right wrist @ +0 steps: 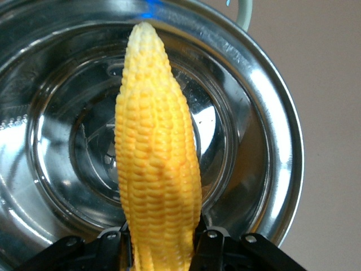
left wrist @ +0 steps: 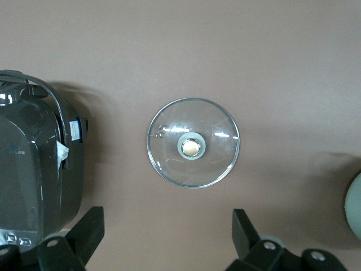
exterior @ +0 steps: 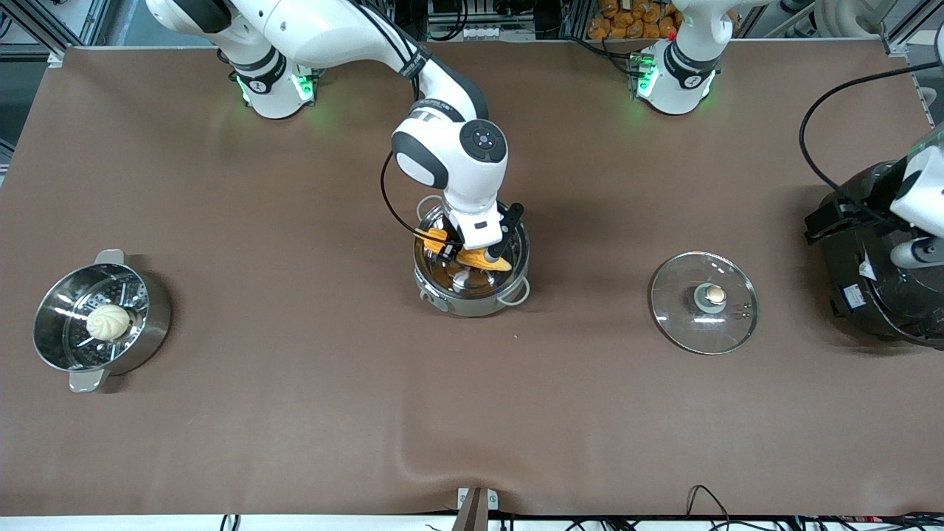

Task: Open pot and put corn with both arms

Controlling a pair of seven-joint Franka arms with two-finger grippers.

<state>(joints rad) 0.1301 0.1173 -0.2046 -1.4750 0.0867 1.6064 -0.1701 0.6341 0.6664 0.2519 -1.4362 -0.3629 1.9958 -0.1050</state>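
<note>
The steel pot (exterior: pixel 472 299) stands uncovered mid-table; its shiny rim (right wrist: pixel 285 135) fills the right wrist view. My right gripper (exterior: pixel 478 254) is shut on the yellow corn (exterior: pixel 483 259) and holds it tilted just over the pot's opening. In the right wrist view the corn (right wrist: pixel 158 152) runs out from between the fingers (right wrist: pixel 210 248) across the pot's bowl. The glass lid (exterior: pixel 704 302) with its coppery knob lies flat on the table toward the left arm's end. My left gripper (left wrist: pixel 168 231) is open and empty, high above the table beside the lid (left wrist: pixel 193 142).
A steel steamer basket (exterior: pixel 151 324) with a white bun (exterior: pixel 108 322) sits at the right arm's end. A large black cooker (exterior: pixel 877 280) with a cable stands at the left arm's end, beside the lid; it also shows in the left wrist view (left wrist: pixel 34 169).
</note>
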